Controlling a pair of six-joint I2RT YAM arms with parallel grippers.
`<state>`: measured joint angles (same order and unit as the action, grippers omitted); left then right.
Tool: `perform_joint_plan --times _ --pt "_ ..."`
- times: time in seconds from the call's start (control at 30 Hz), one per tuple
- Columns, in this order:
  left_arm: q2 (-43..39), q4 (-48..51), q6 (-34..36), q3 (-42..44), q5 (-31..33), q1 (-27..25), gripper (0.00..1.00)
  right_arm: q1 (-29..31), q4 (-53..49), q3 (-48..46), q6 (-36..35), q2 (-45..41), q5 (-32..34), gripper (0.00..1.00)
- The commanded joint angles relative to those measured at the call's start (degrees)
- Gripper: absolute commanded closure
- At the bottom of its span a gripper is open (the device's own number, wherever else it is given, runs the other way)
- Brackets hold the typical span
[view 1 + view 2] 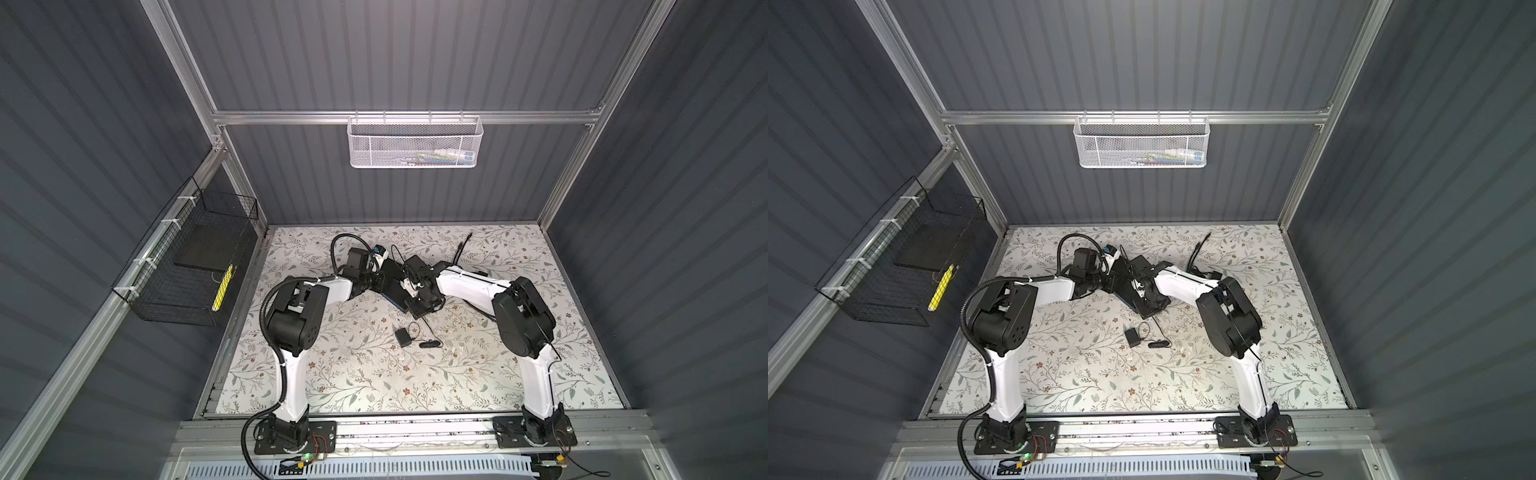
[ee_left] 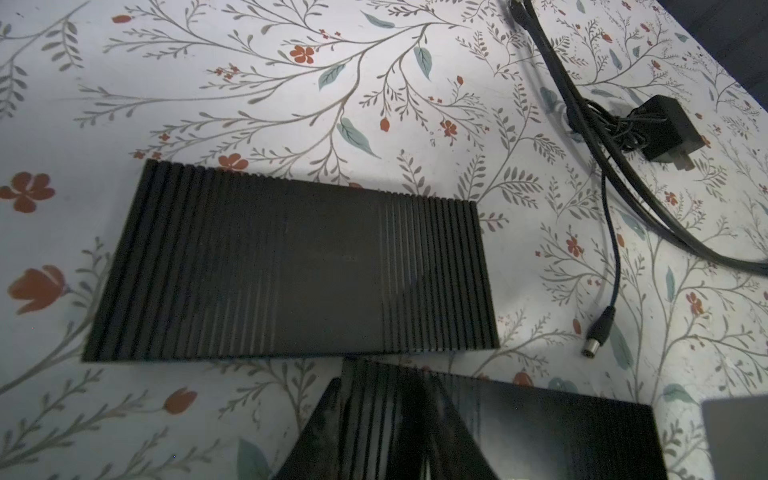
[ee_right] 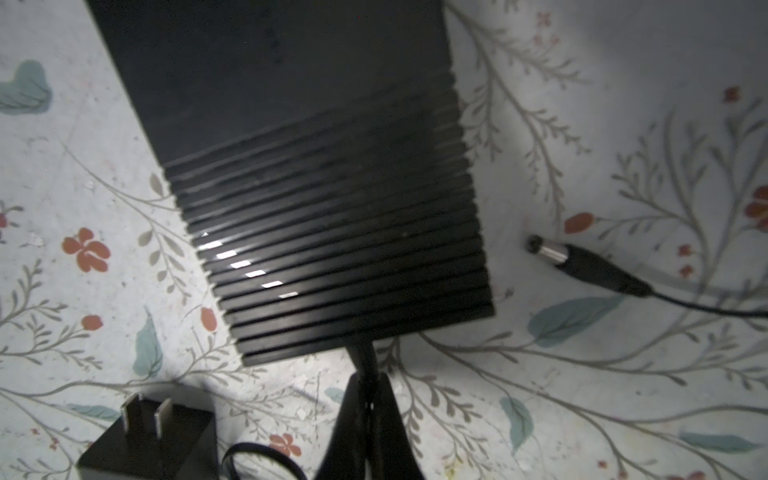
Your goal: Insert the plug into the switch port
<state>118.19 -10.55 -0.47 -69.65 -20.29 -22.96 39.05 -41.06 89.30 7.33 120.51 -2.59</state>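
On the table (image 2: 249, 83), two boxes (image 2: 291, 266) (image 2: 561, 432), two adapters (image 2: 667, 126) (image 3: 149, 449), one loose plug (image 2: 598, 330)

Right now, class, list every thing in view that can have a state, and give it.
plug: unplugged, lying loose on the table
switch box: lying flat, port not visible
power adapter: prongs bare, in no socket
right hand: shut
left hand: fingers apart, grip unclear

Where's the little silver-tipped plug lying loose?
In the right wrist view the loose plug lies on the floral table, close beside a long edge of the ribbed black box, not touching, tip toward it.
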Motion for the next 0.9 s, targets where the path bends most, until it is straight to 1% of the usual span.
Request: perform_joint_plan --times 0.0,0.3,0.5,0.6,0.73,0.77,0.8,0.87 --pt "4.1 15.5 -1.1 4.5 -10.5 -7.6 0.67 0.1 24.6 7.2 -0.1 0.3 -0.3 1.00" --pt "3.7 15.9 -1.0 4.2 -10.0 -7.7 0.67 0.0 24.4 7.9 -0.1 0.8 -0.6 1.00" --pt "2.4 19.1 0.2 2.5 -6.6 -6.3 0.64 0.0 25.3 1.8 -2.0 -1.4 -0.9 1.00" --pt "1.6 20.1 -0.7 1.9 -4.9 -4.6 0.62 0.0 26.1 -2.1 -2.2 -3.3 -0.6 0.93" --pt "0.4 22.3 -1.8 1.1 0.1 -2.4 0.61 0.0 25.8 -7.9 -2.8 -6.6 0.1 0.77" --pt "0.0 22.7 -2.5 1.0 0.9 -1.7 0.61 -0.1 25.4 -9.3 -2.9 -7.4 0.2 0.75" --pt "-0.8 22.8 -3.1 1.2 3.2 -1.1 0.61 -0.4 24.9 -11.3 -3.1 -8.7 0.2 0.72" --pt "-2.3 23.1 -3.9 1.4 4.3 0.0 0.60 -0.9 24.3 -14.5 -3.5 -11.1 0.0 0.69"
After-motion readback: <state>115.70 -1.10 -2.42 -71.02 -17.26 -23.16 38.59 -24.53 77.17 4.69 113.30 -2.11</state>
